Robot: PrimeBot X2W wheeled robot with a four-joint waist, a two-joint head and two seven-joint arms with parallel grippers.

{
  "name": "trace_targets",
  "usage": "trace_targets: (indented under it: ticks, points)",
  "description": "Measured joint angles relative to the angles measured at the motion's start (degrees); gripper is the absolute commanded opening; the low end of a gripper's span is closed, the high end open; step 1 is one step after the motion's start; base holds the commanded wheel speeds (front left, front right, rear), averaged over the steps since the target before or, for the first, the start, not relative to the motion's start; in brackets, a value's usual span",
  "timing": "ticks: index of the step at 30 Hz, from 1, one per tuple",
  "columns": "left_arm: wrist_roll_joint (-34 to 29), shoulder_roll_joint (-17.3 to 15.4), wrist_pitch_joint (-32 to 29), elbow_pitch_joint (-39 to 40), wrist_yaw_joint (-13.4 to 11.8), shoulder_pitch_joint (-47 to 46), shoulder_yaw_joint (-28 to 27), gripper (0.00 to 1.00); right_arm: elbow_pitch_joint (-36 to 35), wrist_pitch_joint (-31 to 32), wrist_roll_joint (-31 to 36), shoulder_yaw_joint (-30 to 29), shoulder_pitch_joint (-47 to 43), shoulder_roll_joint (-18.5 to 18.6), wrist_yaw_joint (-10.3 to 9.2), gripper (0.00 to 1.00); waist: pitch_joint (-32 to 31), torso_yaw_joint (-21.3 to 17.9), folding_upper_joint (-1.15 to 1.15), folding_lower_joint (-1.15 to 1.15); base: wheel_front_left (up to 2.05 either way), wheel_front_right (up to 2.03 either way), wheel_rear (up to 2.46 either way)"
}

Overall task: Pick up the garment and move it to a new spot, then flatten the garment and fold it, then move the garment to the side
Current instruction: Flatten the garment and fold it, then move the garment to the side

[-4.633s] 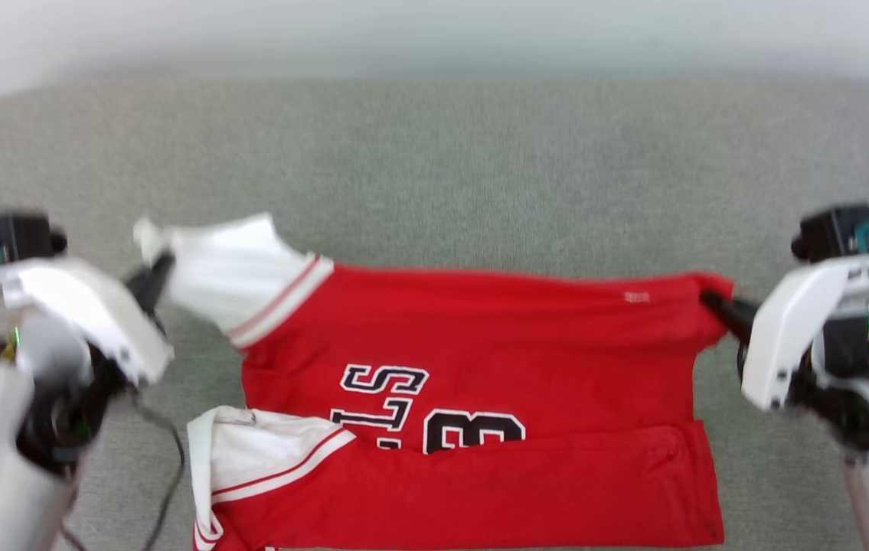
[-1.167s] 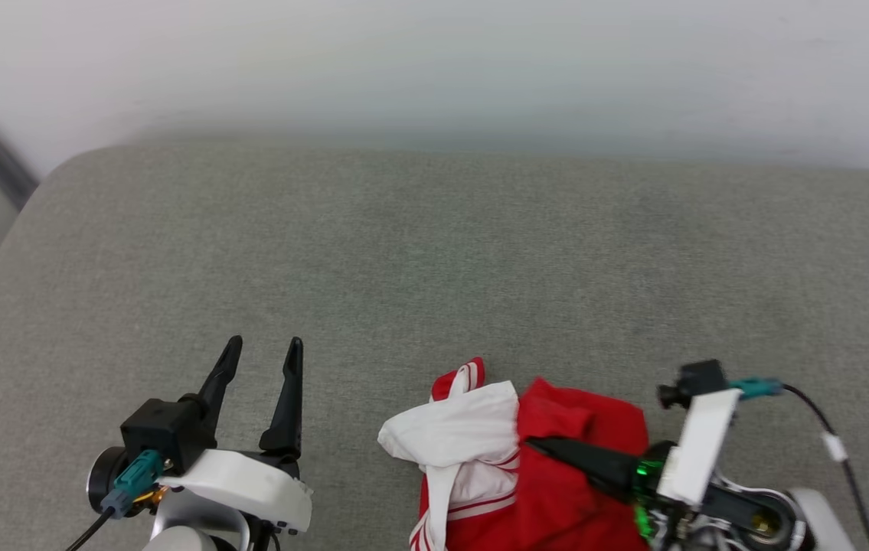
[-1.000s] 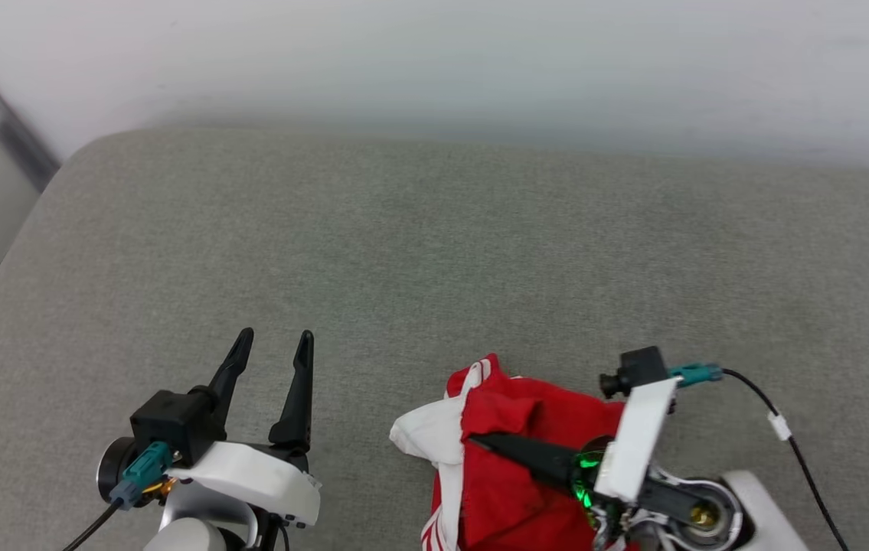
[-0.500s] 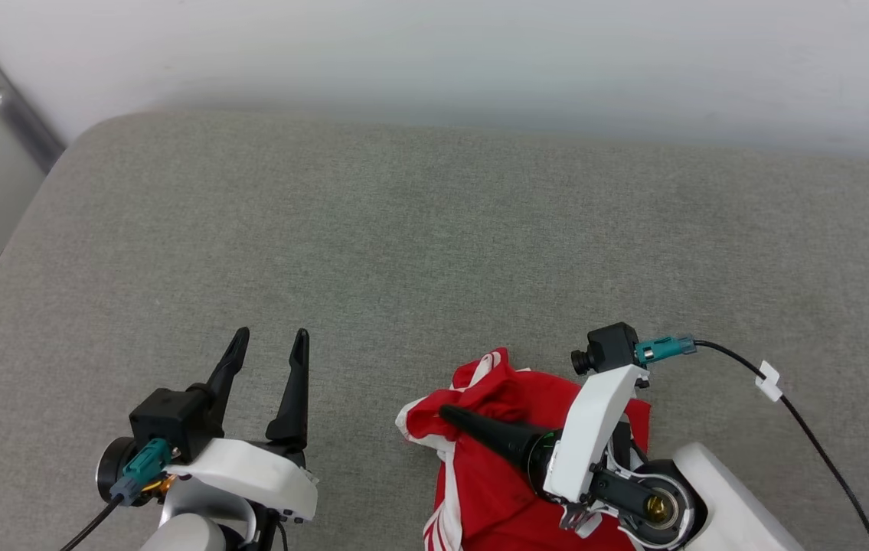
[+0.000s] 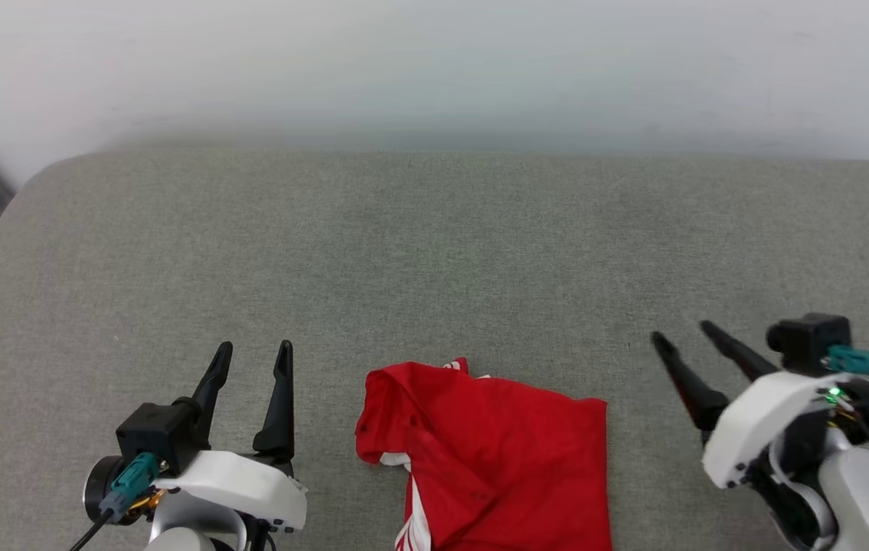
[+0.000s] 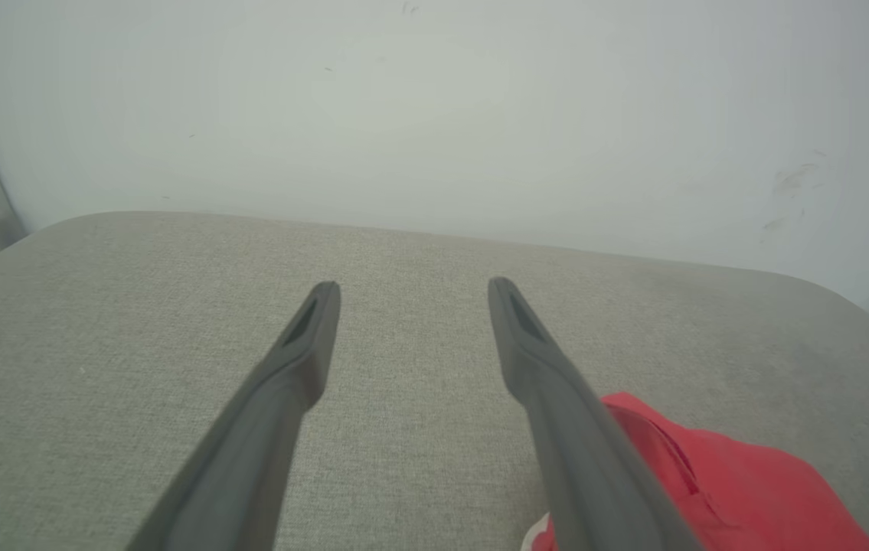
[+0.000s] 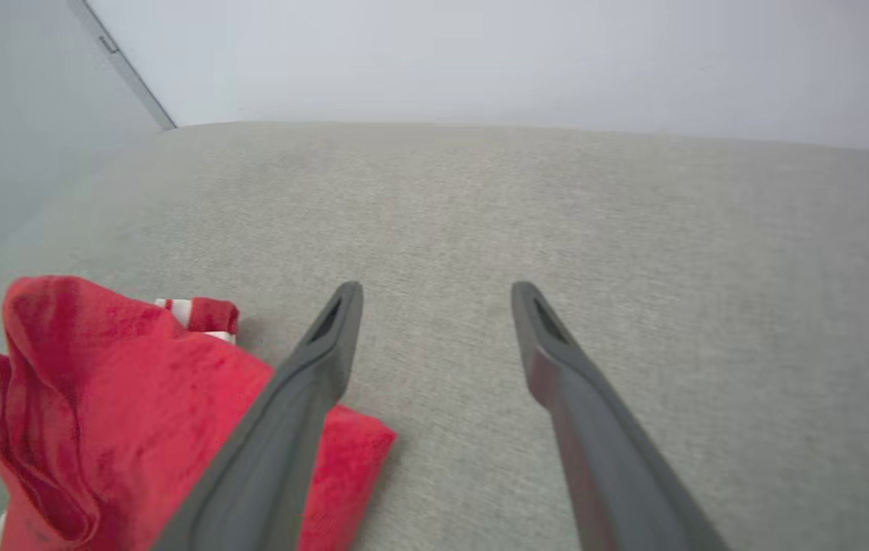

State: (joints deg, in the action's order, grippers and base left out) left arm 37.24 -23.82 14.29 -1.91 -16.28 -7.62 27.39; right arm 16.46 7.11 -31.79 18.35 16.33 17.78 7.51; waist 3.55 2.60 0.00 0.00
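Right claw (image 5: 681, 330) spread, angled leftward, beside garment (image 5: 495, 451)

Jersey (image 5: 495, 451): red cloth, matt, finely textured, softly creased; white striped trim, also cloth.
Upholstered surface (image 5: 434, 252): grey woven cloth, matt, slightly rough grain.
Wall (image 5: 434, 61): pale, smooth, matt; a few faint scuffs in the left wrist view.
Left gripper (image 5: 255, 346): fingers (image 5: 279, 398) dark, matt, smooth, plastic by the look; shell (image 5: 235, 478) white plastic, slight gloss.
Right gripper (image 5: 681, 330): fingers (image 5: 687, 383) and white shell (image 5: 756, 417) of the same finish.
Cable connector (image 5: 132, 476): teal plastic, slight sheen.
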Motion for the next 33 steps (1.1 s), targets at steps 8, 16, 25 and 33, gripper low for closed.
trace_targets:
  ticks: [8, 16, 25, 33]
  points:
    - [-0.1, -0.2, 0.4, 0.5, -1.6, 1.8, -2.0, 1.0, -9.0, -6.1, 18.1, -19.5, -11.1, -7.0, -0.01, 1.0, -1.4, -1.7, 0.0, 0.0, 0.0, 0.0, 0.0]
    - [-0.9, -0.5, 0.5, -0.1, -1.8, 4.1, -2.5, 1.0, -18.2, -5.9, 21.5, -20.8, -20.2, -12.3, 0.0, 1.0, -3.5, -2.4, 0.0, 0.0, 0.0, 0.0, 0.0]
    - [-0.7, -0.4, 0.6, -0.7, -1.4, 5.4, -2.4, 1.0, -22.1, -4.0, 21.8, -20.0, -22.4, -13.5, 0.0, 1.0, -4.6, -2.8, 0.0, 0.0, 0.0, 0.0, 0.0]
    - [-0.7, -0.4, 0.6, -0.9, -1.3, 5.3, -2.7, 1.0, -22.8, -2.2, 21.1, -21.0, -22.4, -13.9, 0.0, 1.0, -4.2, -3.2, 0.0, 0.0, 0.0, 0.0, 0.0]
